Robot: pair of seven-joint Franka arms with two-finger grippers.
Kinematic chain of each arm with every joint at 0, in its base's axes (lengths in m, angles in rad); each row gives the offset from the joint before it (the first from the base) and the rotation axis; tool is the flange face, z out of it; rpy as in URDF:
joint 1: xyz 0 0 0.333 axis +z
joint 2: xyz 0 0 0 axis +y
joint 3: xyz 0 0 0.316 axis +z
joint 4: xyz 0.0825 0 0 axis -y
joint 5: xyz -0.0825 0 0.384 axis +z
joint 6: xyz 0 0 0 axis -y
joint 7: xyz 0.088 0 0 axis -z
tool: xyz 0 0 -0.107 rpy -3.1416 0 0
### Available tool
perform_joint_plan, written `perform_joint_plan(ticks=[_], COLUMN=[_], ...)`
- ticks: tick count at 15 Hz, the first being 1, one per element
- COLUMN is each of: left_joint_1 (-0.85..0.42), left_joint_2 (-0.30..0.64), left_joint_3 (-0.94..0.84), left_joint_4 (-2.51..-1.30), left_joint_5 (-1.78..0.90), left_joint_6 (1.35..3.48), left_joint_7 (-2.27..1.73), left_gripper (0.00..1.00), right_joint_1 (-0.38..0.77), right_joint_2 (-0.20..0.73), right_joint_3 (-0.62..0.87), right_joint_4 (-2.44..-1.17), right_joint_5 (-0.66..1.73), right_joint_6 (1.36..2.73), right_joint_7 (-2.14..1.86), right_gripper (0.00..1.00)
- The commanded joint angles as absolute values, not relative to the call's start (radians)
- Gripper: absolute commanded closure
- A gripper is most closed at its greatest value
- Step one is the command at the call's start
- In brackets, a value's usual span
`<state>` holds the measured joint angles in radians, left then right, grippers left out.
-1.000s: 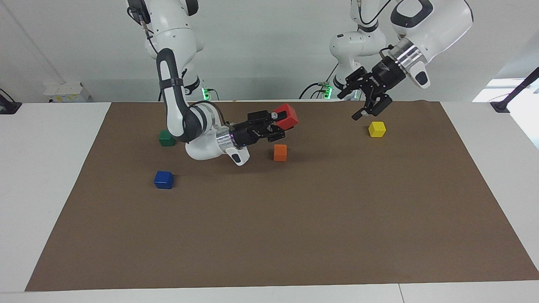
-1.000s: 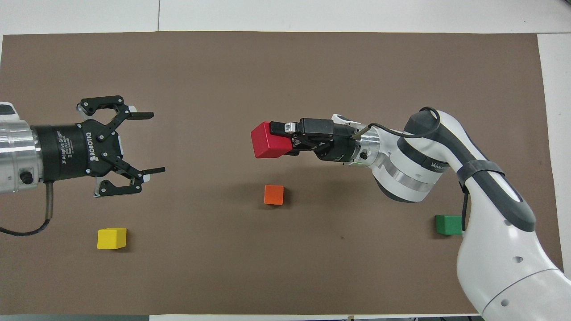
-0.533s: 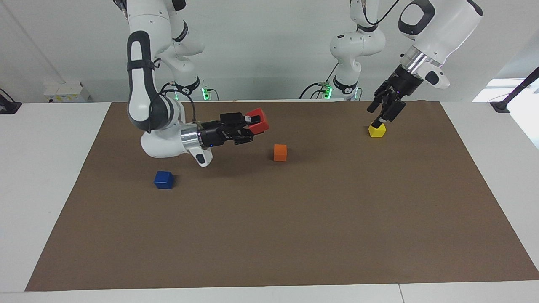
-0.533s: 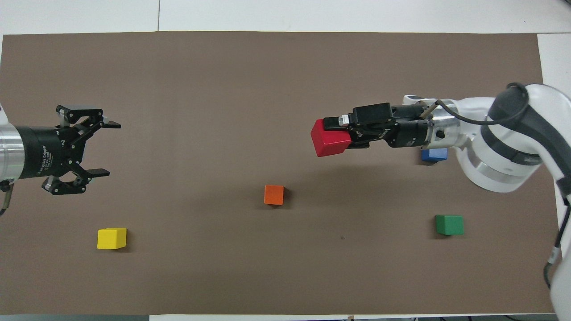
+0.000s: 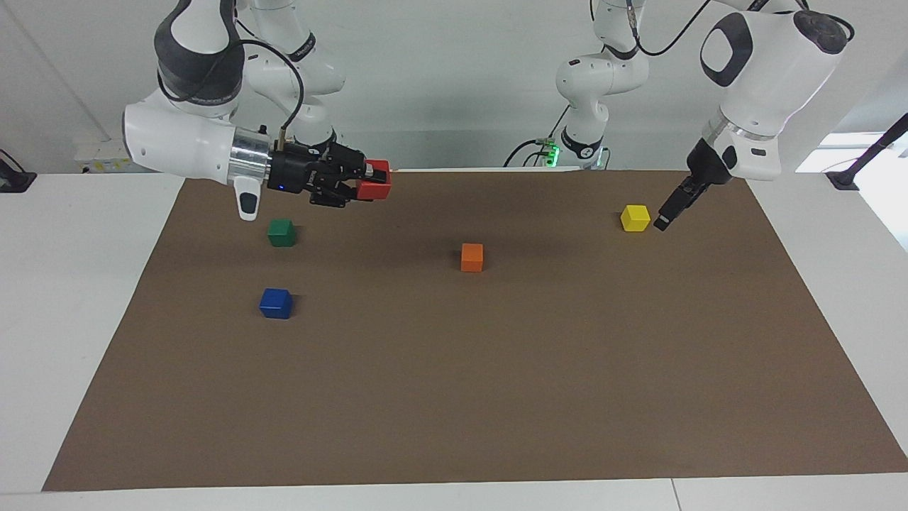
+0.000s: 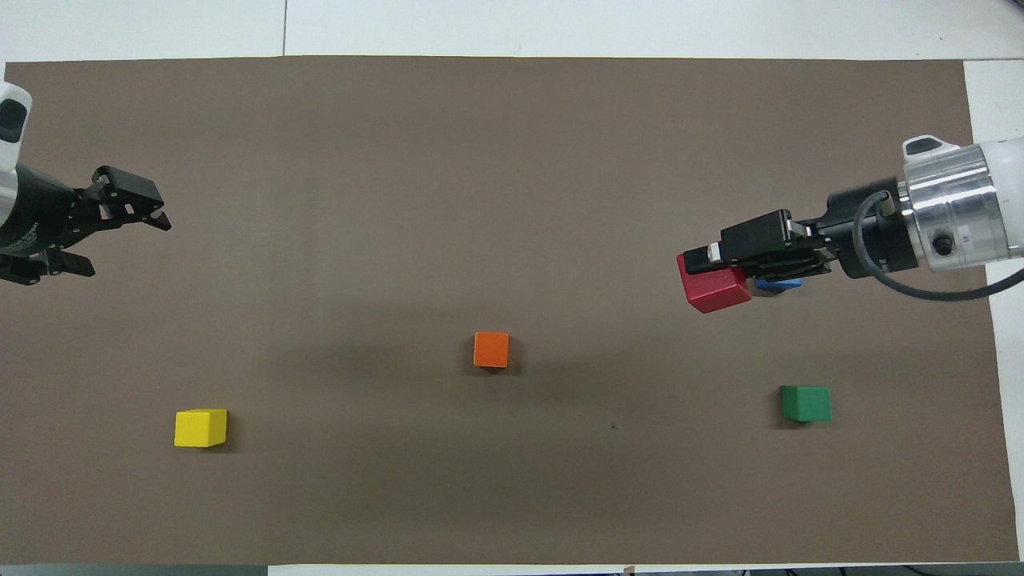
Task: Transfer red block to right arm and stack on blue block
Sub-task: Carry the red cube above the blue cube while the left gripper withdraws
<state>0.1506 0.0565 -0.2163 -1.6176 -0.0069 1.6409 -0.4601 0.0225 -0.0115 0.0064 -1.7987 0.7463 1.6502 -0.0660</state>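
Observation:
My right gripper (image 5: 369, 182) is shut on the red block (image 5: 380, 187) and holds it well up in the air with the wrist tilted, over the mat's part at the right arm's end. In the overhead view the right gripper (image 6: 718, 270) and the red block (image 6: 714, 291) cover most of the blue block (image 6: 778, 284). The blue block (image 5: 276, 303) sits on the brown mat (image 5: 496, 369), farther from the robots than the green cube (image 5: 281, 233). My left gripper (image 5: 662, 222) is open and empty, raised beside the yellow cube (image 5: 635, 218); it also shows in the overhead view (image 6: 120, 246).
An orange cube (image 5: 472, 257) sits near the mat's middle, also in the overhead view (image 6: 491, 350). The yellow cube (image 6: 200, 427) is at the left arm's end and the green cube (image 6: 806, 402) at the right arm's end. White table surrounds the mat.
My right gripper has carried the red block toward the right arm's end of the table. My left gripper has drawn back toward its own end, past the yellow cube.

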Motion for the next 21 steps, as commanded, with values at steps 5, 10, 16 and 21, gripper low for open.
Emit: perform_joint_plan(ticks=[5, 10, 16, 21], left_joint_1=[0.077, 0.003, -0.04, -0.029], left_joint_2=[0.034, -0.046, -0.017, 0.009], left_joint_3=[-0.201, -0.153, -0.069, -0.078], left_joint_4=[-1.658, -1.761, -1.7, -1.664], left_joint_5=[0.075, 0.045, -0.029, -0.023], left_joint_6=[1.563, 1.581, 1.634, 1.661], left_joint_7=[-0.314, -0.304, -0.149, -0.138], left_gripper=[0.0, 0.0, 0.0, 0.0], right_joint_1=[0.038, 0.072, 0.048, -0.026], right_joint_2=[-0.015, -0.009, 0.0, 0.051], right_joint_3=[0.021, 0.026, 0.026, 0.026], right_joint_4=[-1.775, -1.883, -2.106, -2.155], right_joint_5=[0.153, -0.075, -0.127, -0.127], right_joint_6=[1.678, 1.898, 2.256, 2.364], right_joint_7=[0.023, 0.109, 0.16, 0.155], right_gripper=[1.0, 1.0, 1.0, 1.0])
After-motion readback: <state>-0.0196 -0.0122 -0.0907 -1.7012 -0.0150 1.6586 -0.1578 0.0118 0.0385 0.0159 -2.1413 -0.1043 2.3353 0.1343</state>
